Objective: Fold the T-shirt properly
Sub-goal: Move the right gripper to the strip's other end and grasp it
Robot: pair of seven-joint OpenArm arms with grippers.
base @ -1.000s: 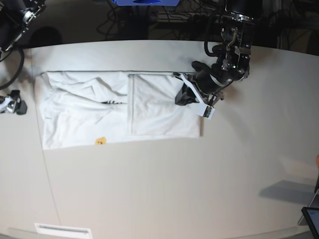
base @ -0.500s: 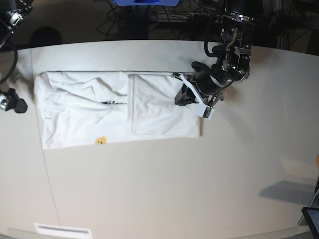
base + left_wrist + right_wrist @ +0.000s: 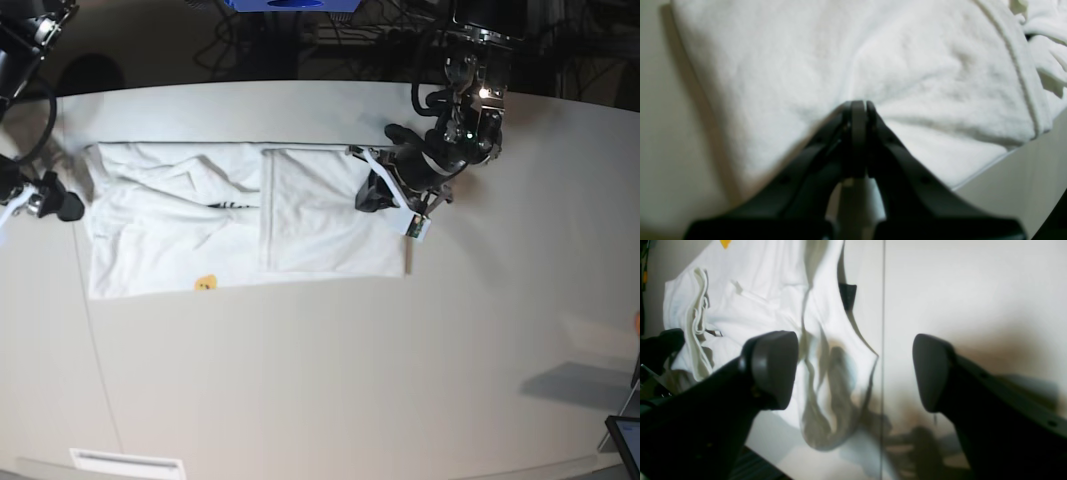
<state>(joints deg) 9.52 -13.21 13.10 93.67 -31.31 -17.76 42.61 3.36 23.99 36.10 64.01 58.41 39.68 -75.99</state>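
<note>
Spread white-side up across the table, already folded once at its end, the T-shirt pinned there by the clenched left gripper, apparently as an anchor, while the wide-open, empty right gripper hovers at the opposite edge.

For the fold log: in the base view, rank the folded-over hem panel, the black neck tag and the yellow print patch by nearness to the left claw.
1. Folded-over hem panel, beneath the left claw.
2. Black neck tag, mid-shirt.
3. Yellow print patch, near the T-shirt's front edge.

Overhead base view; two close wrist views, T-shirt shared.
</note>
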